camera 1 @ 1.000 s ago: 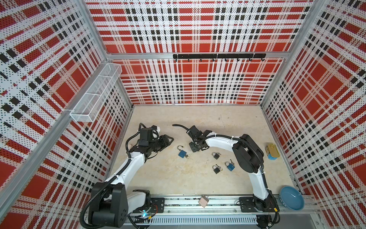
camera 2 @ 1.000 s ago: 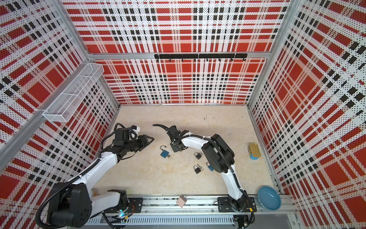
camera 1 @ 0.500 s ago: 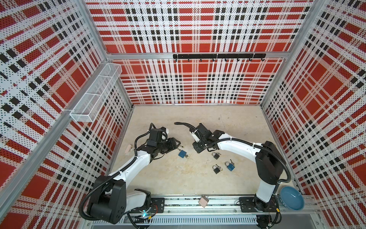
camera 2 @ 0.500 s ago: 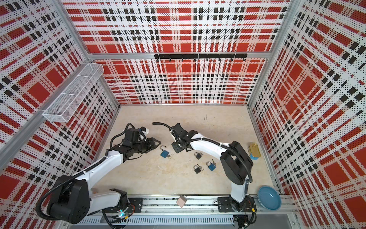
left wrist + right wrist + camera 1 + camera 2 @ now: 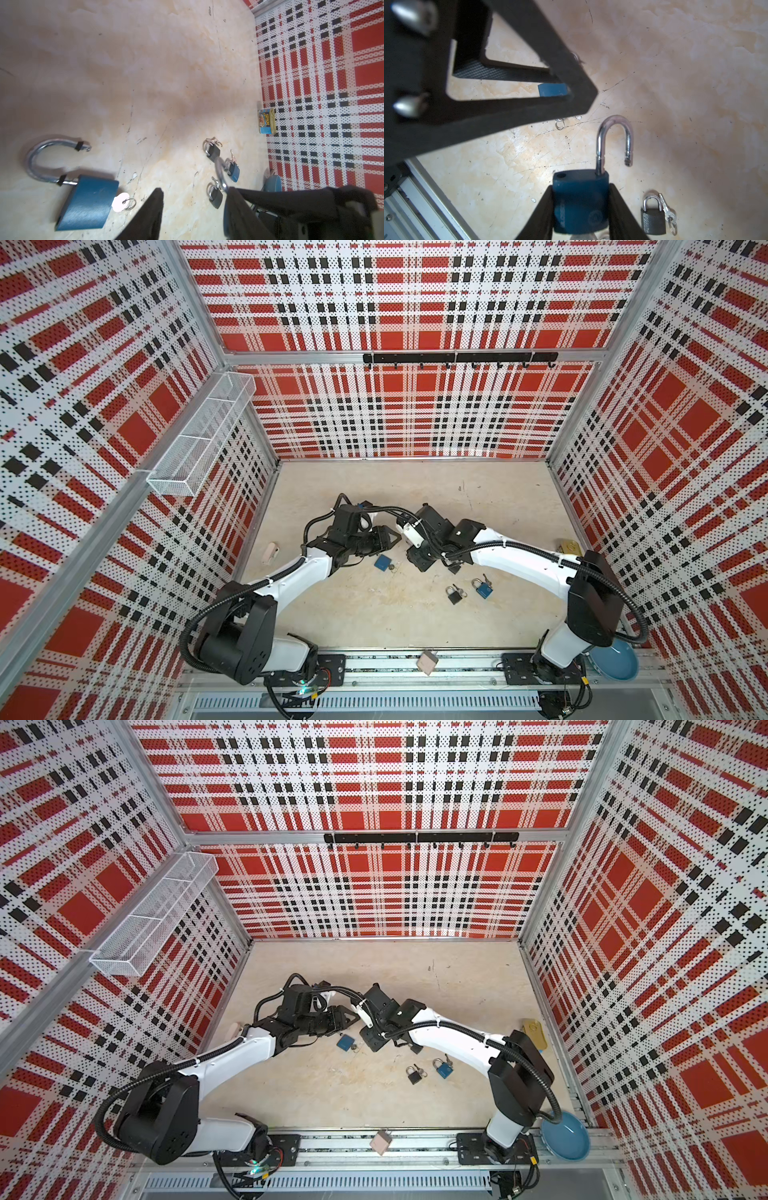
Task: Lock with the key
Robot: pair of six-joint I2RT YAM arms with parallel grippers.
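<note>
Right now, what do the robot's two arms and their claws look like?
Both the left arm and right arm have smooth white shells between bulky black joints, and a ribbed black cable runs along each. The left gripper and right gripper are matt black, with two flat tapering fingers.

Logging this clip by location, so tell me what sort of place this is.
Most likely a robot test cell, not a home: plaid perforated walls box in a table, a left arm and right arm are mounted on a front rail, and padlocks lie scattered like practice pieces.
</note>
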